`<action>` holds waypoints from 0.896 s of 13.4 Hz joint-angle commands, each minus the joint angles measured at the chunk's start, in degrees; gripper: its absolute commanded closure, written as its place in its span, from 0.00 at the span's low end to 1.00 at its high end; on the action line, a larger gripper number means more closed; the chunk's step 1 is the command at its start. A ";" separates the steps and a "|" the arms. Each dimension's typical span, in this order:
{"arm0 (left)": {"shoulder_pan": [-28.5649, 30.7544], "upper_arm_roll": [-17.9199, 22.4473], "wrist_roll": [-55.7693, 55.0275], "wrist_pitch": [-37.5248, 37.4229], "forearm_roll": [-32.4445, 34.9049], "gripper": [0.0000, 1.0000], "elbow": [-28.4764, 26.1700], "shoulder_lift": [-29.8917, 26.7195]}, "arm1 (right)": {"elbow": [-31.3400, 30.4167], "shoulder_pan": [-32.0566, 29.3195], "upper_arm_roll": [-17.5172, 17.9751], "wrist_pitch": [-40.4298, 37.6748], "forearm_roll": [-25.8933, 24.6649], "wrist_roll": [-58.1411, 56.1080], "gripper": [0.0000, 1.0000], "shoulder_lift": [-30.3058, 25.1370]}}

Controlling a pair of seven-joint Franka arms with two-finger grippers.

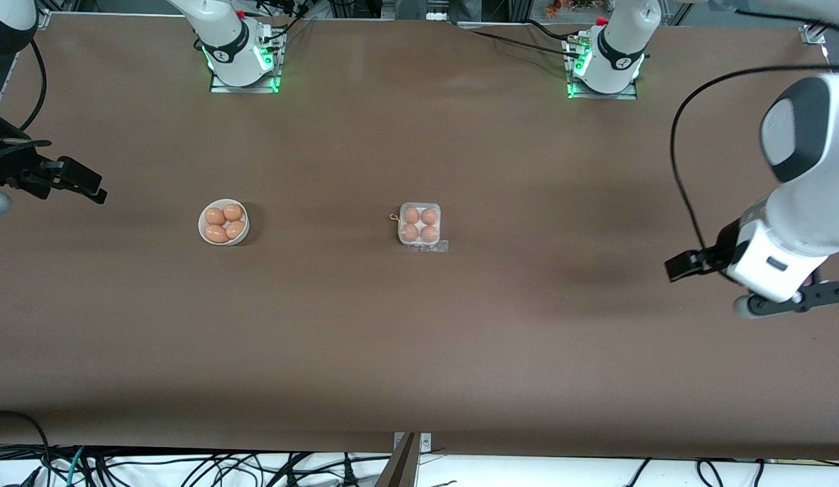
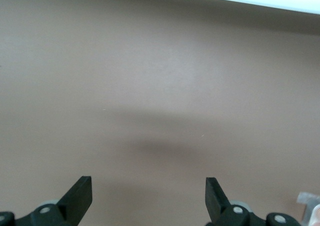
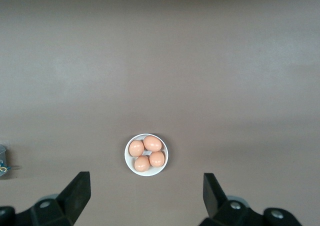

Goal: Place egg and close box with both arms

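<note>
We are seeing a plain brown table (image 1: 419, 352) carrying a clear box (image 1: 419, 225) of four orange-brown eggs and a white bowl (image 1: 223, 222) of four more; the white arms are showing black bands, black jaws and green-lit bases.

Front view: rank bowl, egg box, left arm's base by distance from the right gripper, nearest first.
From the right gripper, at the right arm's end of the table, empty and open:
1. White bowl of eggs, toward that same end.
2. Egg box, mid-table, four eggs inside.
3. Left arm's base, along the table's robot-side edge.
</note>
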 commanded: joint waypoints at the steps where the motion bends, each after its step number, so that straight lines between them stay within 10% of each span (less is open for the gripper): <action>1: 6.58 -6.13 4.44 -1.00 3.50 0.00 -6.94 -6.95 | -0.62 -0.35 0.29 0.19 0.63 0.11 0.00 -0.60; 12: 10.30 -9.93 9.90 -2.24 4.92 0.00 -22.59 -21.55 | -0.62 -0.35 0.20 -0.07 0.63 -0.24 0.00 -0.60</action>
